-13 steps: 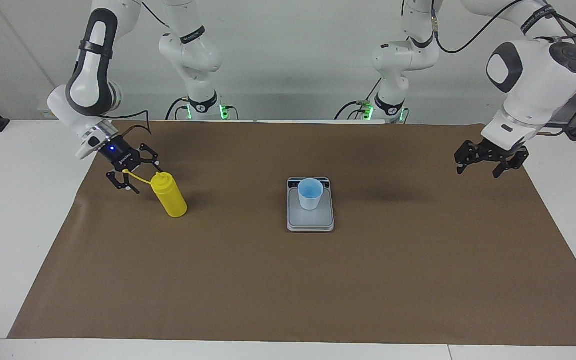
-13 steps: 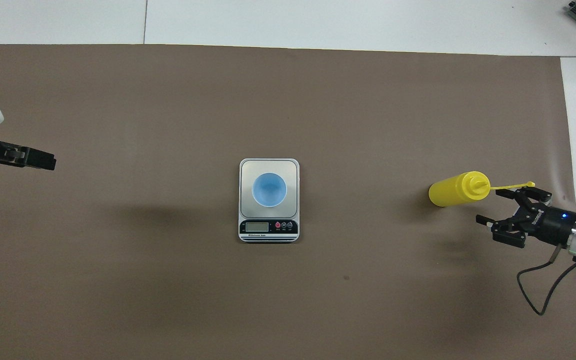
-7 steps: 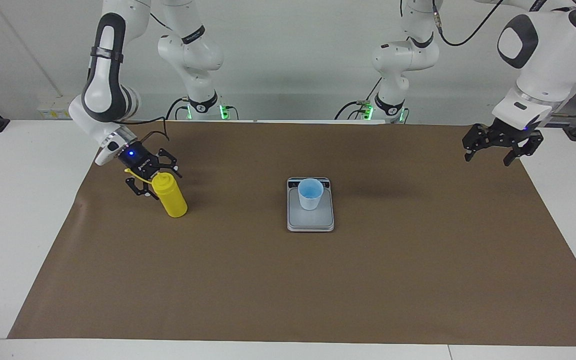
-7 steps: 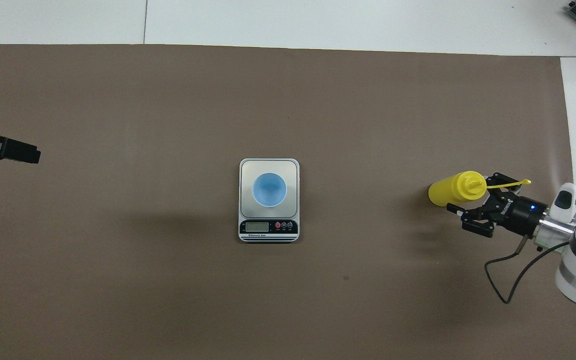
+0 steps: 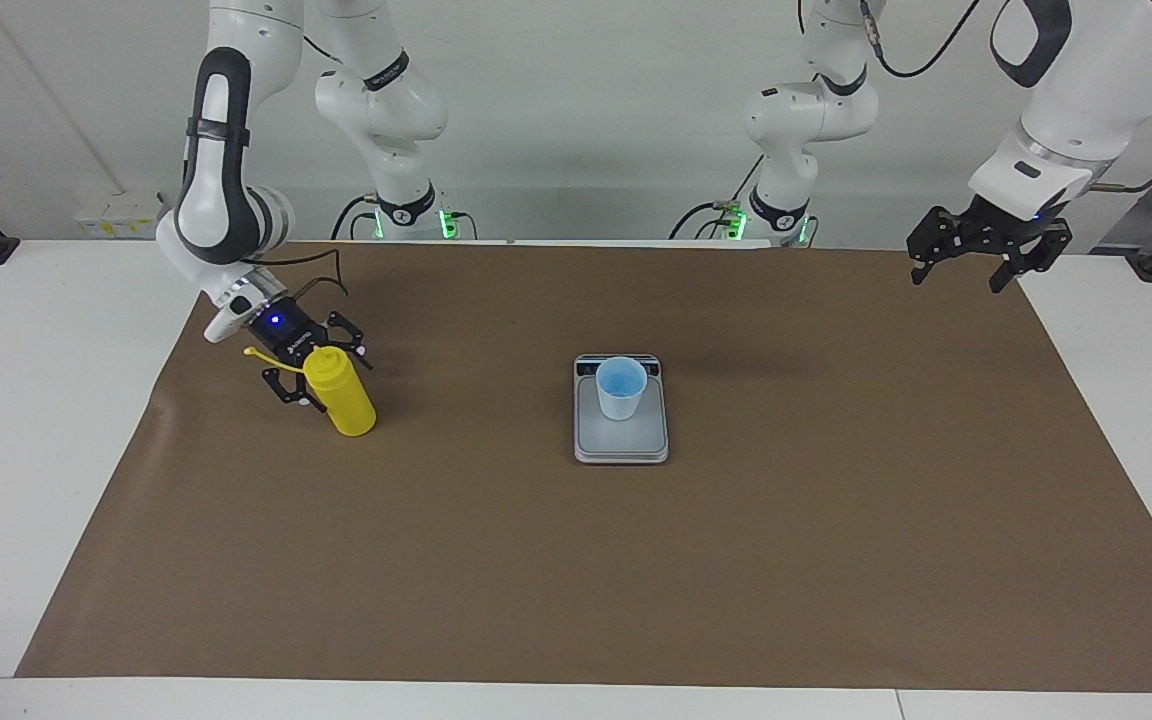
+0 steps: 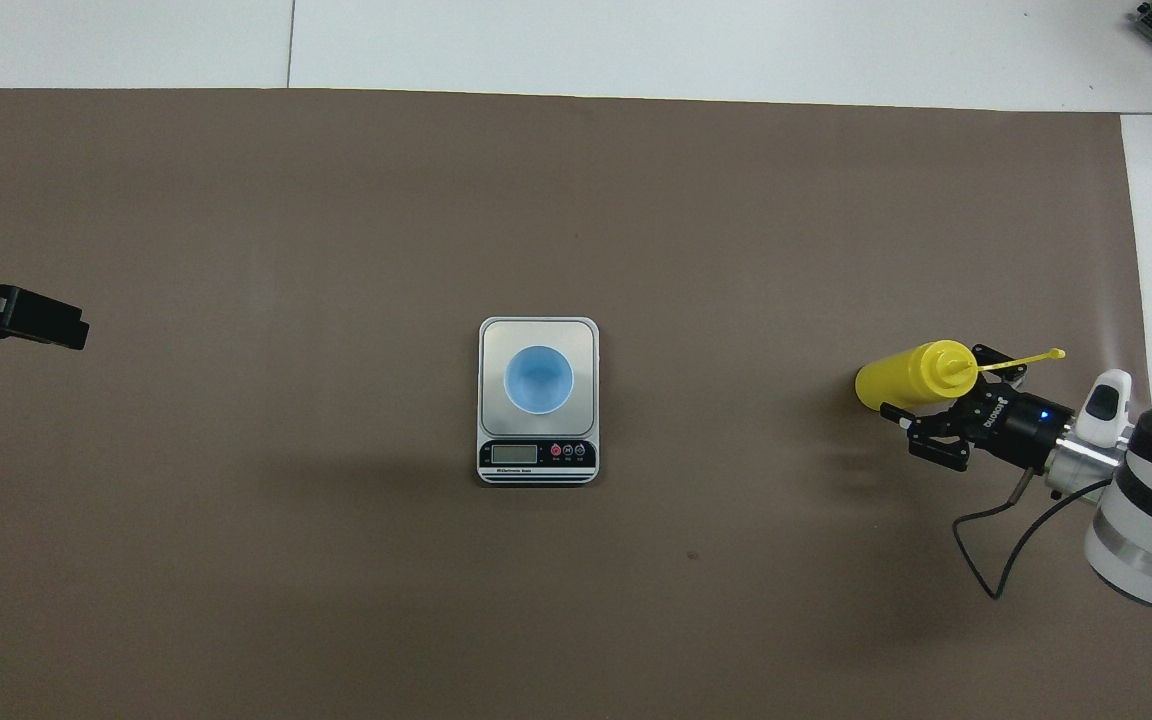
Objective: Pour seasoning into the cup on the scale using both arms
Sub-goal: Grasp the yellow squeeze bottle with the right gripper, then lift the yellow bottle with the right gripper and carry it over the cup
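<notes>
Since a second ago the right gripper (image 5: 318, 372) has slid in from beside the yellow seasoning bottle (image 5: 340, 391) at the left of the facing frame, and its spread fingers now bracket the bottle's upper part without pinching it; the bottle stands where it stood, upright on the brown mat (image 5: 576, 560), its tethered cap (image 6: 1054, 354) sticking out past the gripper. The left gripper (image 5: 984, 252) has lifted from the mat's edge toward the upper right of that frame, jaws apart and holding nothing. At mid-frame the pale blue cup (image 5: 621, 388) sits upright on the grey scale (image 5: 621, 445), unmoved, in the middle of the platform; I cannot tell whether it has anything in it.
</notes>
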